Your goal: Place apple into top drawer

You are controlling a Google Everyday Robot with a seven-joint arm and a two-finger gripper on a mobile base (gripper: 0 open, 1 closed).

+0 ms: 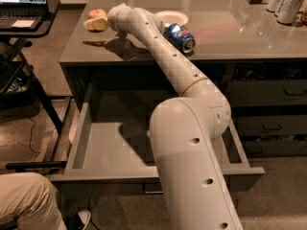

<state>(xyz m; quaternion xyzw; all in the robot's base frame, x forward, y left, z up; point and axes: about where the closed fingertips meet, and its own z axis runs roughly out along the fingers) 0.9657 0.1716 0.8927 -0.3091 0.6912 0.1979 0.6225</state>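
Observation:
The apple (97,14), red-orange, sits at the tip of my gripper (97,23) on the far left end of the counter (230,42). My gripper casts a shadow on the counter below it. My gripper is open beside the apple, and my white arm reaches from the lower middle up to it. The top drawer (108,150) is pulled wide open below the counter's front edge. Its grey inside is bare, and my arm hides its right part.
A blue soda can (181,36) lies beside a white plate (173,17) right of my arm. Several cans (285,1) stand at the back right. Dark closed drawers (268,124) are on the right. A laptop stand (24,11) and a person's knee (24,200) are on the left.

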